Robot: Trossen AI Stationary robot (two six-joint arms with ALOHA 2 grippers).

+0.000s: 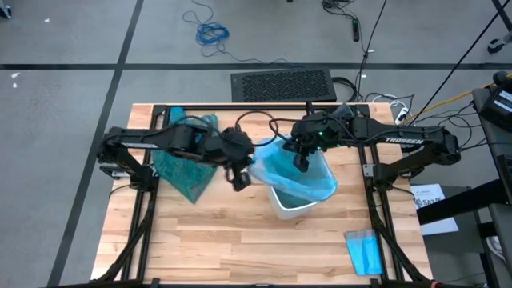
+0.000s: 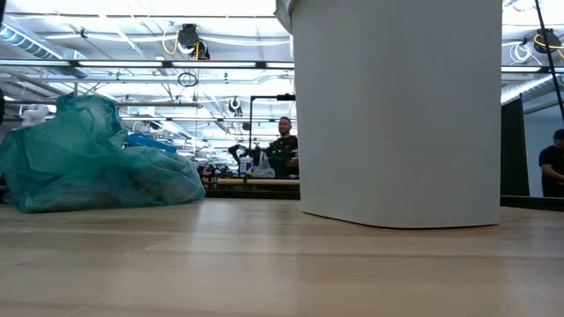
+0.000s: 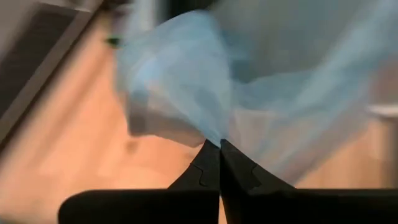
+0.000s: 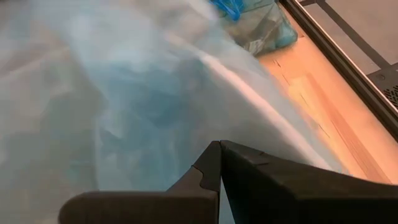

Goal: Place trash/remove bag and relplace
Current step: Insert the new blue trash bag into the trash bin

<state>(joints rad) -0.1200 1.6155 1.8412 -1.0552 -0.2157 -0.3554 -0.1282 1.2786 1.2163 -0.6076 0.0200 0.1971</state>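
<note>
A small flat folded blue sheet (image 1: 365,251) is lying on the wooden table (image 1: 216,240) at its near right corner, well apart from everything else. Toward the middle, a white bin (image 1: 290,206) is standing upright, with a pale sky-blue plastic bag (image 1: 292,174) draped over its opening. The left gripper (image 1: 240,181) is sitting just left of the bin, its fingers (image 3: 208,165) pressed together and pinching a gathered edge of that pale bag. The right gripper (image 1: 303,166) is reaching down over the bin's mouth, its fingers (image 4: 211,165) also pressed together against the pale plastic; whether any film is caught between them cannot be told. Farther back on the left, the teal-green bag (image 1: 188,164) is lying bunched in a heap on the table, beside the left arm and apart from the bin. In the low view, people (image 2: 284,145) are visible far across the room.
</note>
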